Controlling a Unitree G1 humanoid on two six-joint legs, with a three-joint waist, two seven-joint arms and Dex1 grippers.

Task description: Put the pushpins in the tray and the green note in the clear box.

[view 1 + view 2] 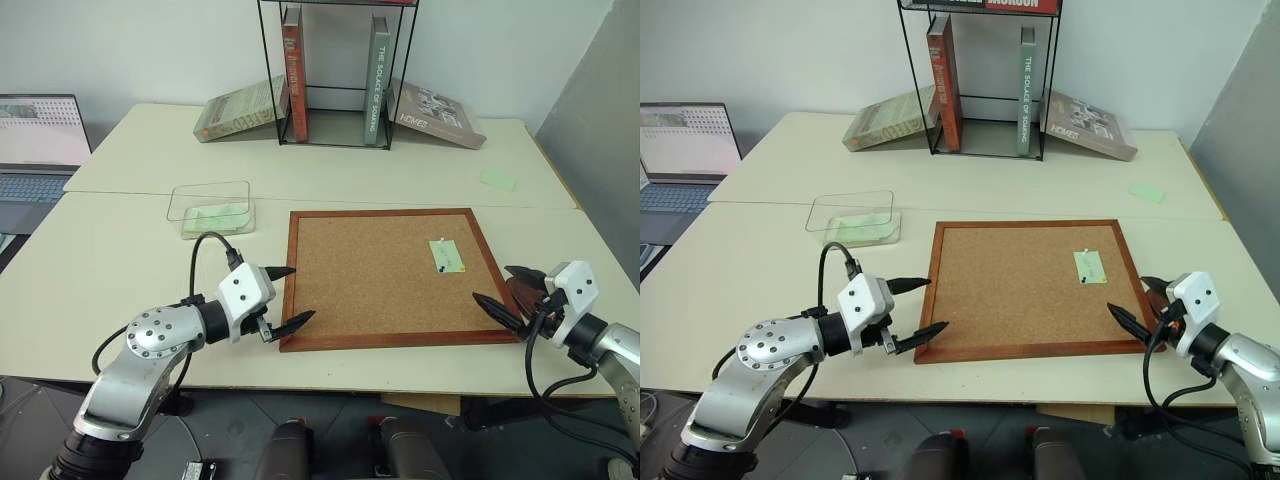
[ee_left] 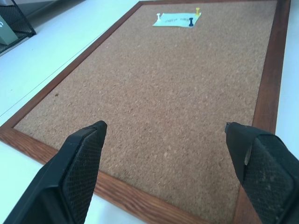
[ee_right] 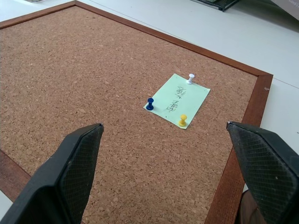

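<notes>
- Left gripper (image 1: 290, 297): fingers spread wide, nothing between them; poised at the near left corner of the corkboard (image 1: 370, 300), tips over its left frame.
- Right gripper (image 1: 505, 292): fingers spread wide, holding nothing; at the corkboard's near right corner, one fingertip reaching in over the right frame.
- Tray (image 1: 524, 297): dark red-brown dish; just beyond the corkboard's right frame near its front corner, largely hidden behind the right gripper.
- Green note (image 3: 177, 99): pale slip with handwriting; lies flat on the cork toward the corkboard's right side.
- Pushpins (image 3: 150, 104): three stuck through the note; one white, one dark blue, one yellow, at its edges.
- Clear box (image 1: 211, 208): on the table off the corkboard's far left corner; pale green slips inside.
- Wire book rack (image 1: 335, 75): well beyond the corkboard's far edge; upright books within, others leaning against it.
</notes>
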